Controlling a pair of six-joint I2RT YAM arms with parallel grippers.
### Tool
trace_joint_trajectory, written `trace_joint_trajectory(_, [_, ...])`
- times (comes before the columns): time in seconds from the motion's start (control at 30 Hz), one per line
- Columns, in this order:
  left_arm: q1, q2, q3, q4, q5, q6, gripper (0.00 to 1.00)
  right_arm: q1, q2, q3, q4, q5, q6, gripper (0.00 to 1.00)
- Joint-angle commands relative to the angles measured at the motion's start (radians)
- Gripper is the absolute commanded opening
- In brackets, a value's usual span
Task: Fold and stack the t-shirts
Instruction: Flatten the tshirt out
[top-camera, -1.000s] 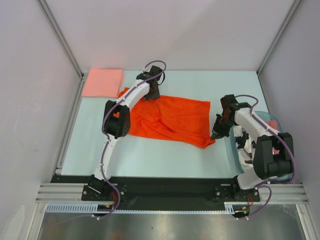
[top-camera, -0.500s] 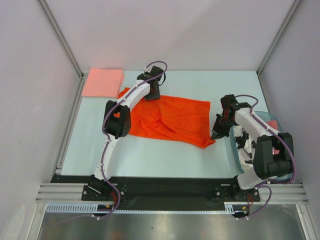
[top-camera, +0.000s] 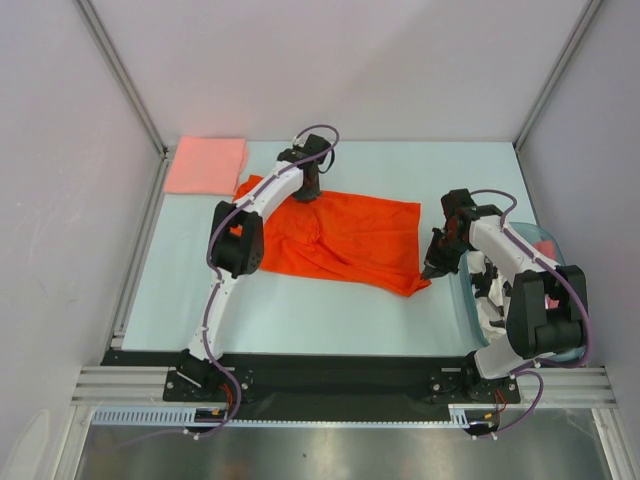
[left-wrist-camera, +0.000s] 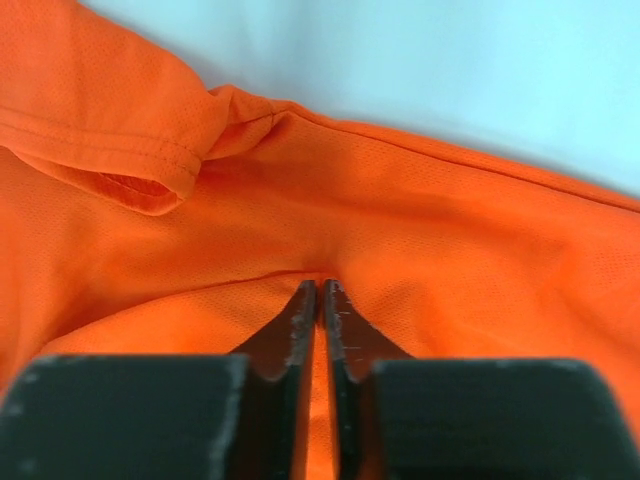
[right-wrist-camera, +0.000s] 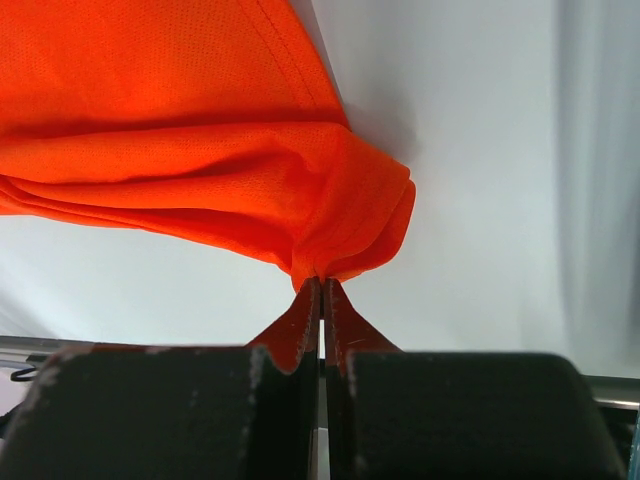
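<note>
An orange t-shirt (top-camera: 345, 238) lies spread and rumpled on the pale table. My left gripper (top-camera: 310, 190) is at its far edge, shut on a pinch of the orange cloth (left-wrist-camera: 400, 240). My right gripper (top-camera: 432, 268) is at the shirt's near right corner, shut on a bunched fold of the same shirt (right-wrist-camera: 330, 220). A folded pink t-shirt (top-camera: 206, 165) lies at the far left corner of the table.
A clear bin (top-camera: 560, 262) with more cloth stands at the right edge behind my right arm. Metal frame posts (top-camera: 125, 75) rise at the back corners. The black base rail (top-camera: 330, 370) runs along the near edge.
The left gripper has closed at the shirt's far edge. The right arm and the shirt look unchanged.
</note>
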Motion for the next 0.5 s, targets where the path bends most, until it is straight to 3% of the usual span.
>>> trace_joint_trajectory(0.0, [0.005, 0.003, 0.039, 0.005, -0.018, 0.026, 0.1, -0.002, -0.033, 0.031, -0.006, -0.007, 0.006, 0.0])
trace_joint_trajectory(0.03, [0.005, 0.003, 0.038, 0.005, -0.02, 0.026, 0.0, -0.002, -0.035, 0.033, -0.006, -0.004, 0.006, 0.0])
trace_joint_trajectory(0.2, [0.003, -0.026, 0.053, -0.002, -0.034, 0.04, 0.0, 0.004, -0.036, 0.022, -0.001, -0.002, 0.009, 0.0])
trace_joint_trajectory(0.47, [0.023, -0.285, -0.029, 0.012, -0.069, 0.106, 0.0, 0.015, -0.05, 0.035, 0.015, 0.018, 0.021, 0.0])
